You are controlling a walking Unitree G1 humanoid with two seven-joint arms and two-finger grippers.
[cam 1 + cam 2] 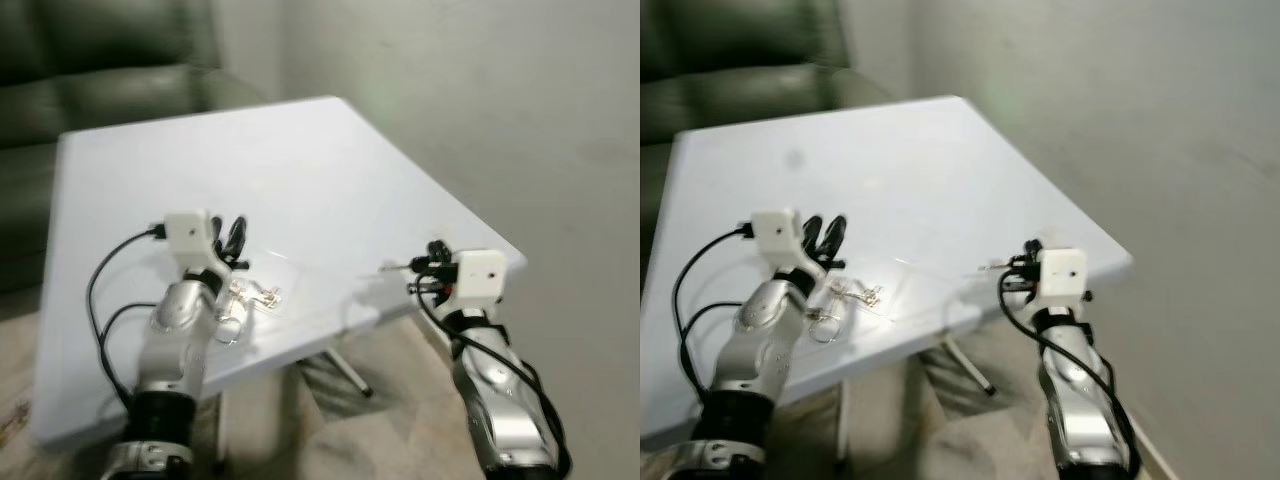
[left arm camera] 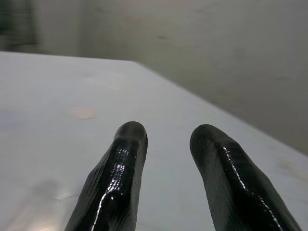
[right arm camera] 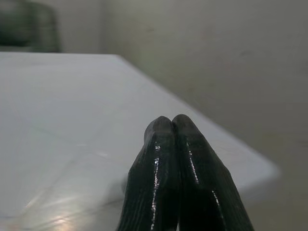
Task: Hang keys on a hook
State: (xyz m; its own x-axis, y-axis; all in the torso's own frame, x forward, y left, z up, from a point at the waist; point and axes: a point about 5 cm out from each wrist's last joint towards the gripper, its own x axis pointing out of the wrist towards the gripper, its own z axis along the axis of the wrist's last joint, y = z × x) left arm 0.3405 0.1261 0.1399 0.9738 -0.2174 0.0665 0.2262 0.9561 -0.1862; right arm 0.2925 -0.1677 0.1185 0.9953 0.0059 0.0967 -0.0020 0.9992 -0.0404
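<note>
Across the middle of the frame, seen from my head, a white tabletop (image 1: 300, 170) slants from upper left down to lower right, with one corner pointing toward the right edge. A dark green sofa (image 1: 90, 60) fills the upper left corner behind it, and a pale grey wall takes up the upper right.

Low and left of centre, my left hand (image 1: 233, 238) reaches over the tabletop's near part. Its two black fingers (image 2: 120, 168) stand apart with a clear gap between them, and they grip nothing. A white box sits on that wrist, and a black cable (image 1: 105, 300) loops down from it along my silver forearm.

The keys (image 1: 252, 296) lie flat on the tabletop just below and to the right of my left hand, near the tabletop's front edge. They look like a small silvery bunch on a ring, too blurred for me to count. They sit close beside my left wrist; I cannot tell whether anything touches them.

Lower right of the frame, my right hand (image 1: 418, 268) is raised near the tabletop's right corner, well apart from the keys. Its two black fingers (image 3: 166, 173) are pressed tight together along their whole length, with nothing between them.

Under the tabletop, a thin metal leg (image 1: 345, 368) slants down to a pale floor.
</note>
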